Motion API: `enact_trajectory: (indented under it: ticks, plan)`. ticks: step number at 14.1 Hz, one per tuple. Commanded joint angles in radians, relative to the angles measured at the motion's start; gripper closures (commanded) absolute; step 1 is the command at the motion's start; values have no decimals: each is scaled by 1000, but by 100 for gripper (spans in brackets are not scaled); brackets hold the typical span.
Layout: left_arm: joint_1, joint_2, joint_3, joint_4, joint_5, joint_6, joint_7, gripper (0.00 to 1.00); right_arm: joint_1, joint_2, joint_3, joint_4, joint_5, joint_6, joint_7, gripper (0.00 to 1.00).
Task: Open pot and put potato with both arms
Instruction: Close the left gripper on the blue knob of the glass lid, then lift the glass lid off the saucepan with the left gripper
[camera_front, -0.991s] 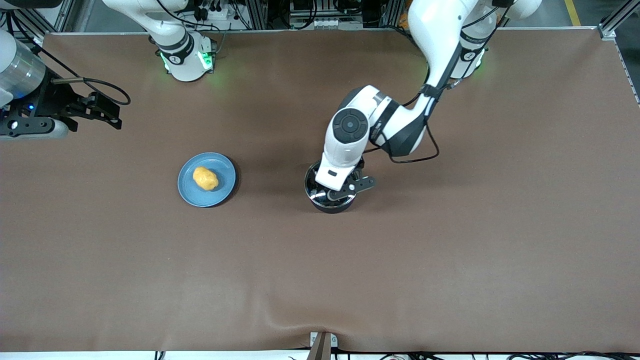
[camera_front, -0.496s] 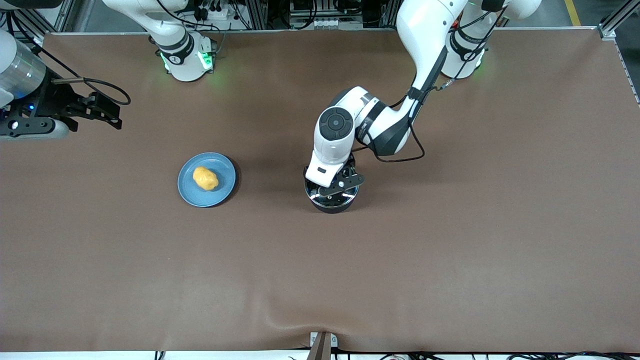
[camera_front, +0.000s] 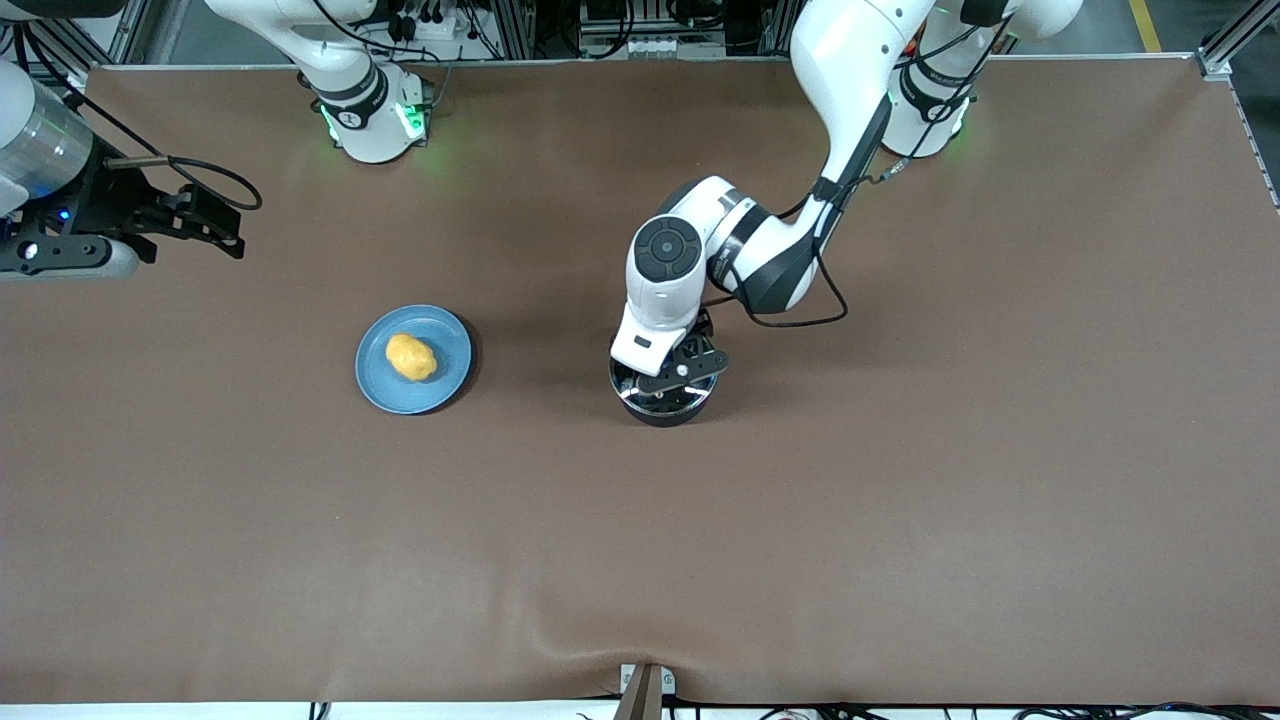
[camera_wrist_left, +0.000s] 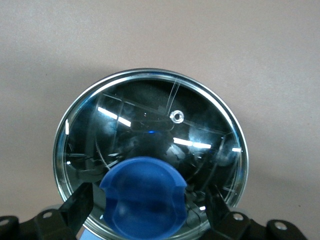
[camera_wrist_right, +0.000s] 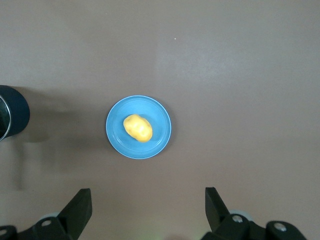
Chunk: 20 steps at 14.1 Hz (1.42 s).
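1. at the right arm's end of the table, high above the cloth, you have the right gripper (camera_wrist_right: 145, 210) waiting with its fingers (camera_wrist_right: 80, 205) spread wide and nothing between them; its wrist view looks straight down on the plate.

2. on the blue plate (camera_front: 448, 385), toward the right arm's end, you'll find the potato (camera_front: 410, 357): a small, lumpy, yellow-orange oval with smooth skin, lying near the plate's middle and touching nothing else. it shows again in the right wrist view (camera_wrist_right: 137, 127), with the plate's rim (camera_wrist_right: 114, 140) bare all round it.

3. near the middle of the table stands the pot (camera_front: 662, 408), well apart from the plate and toward the left arm's end from it. it is small, round and black; its glass lid (camera_wrist_left: 150, 125) is still on, steel-rimmed, with a small vent hole and a blue knob (camera_wrist_left: 144, 196).

4. over the pot, your left gripper (camera_wrist_left: 145, 210) is down at the lid, fingers (camera_wrist_left: 77, 205) open wide, one on each side of the knob and apart from it. it grips nothing yet.
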Motion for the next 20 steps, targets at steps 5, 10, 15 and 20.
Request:
enact_trajectory:
  ticks: [5,10,15,20]
  plan:
    - [-3,-4,13,15,25,-16,-12,68,-4,-4,4,2,13,-7,3,0]
    - [17,-65,17,16,74,-127,-10,85,-2,-3,6,0,13,-7,3,0]
    - [141,-173,16,7,97,-212,47,85,-9,10,4,3,12,-8,-58,0]
    - [356,-389,11,-106,97,-242,262,85,2,68,6,25,4,-19,-88,0]
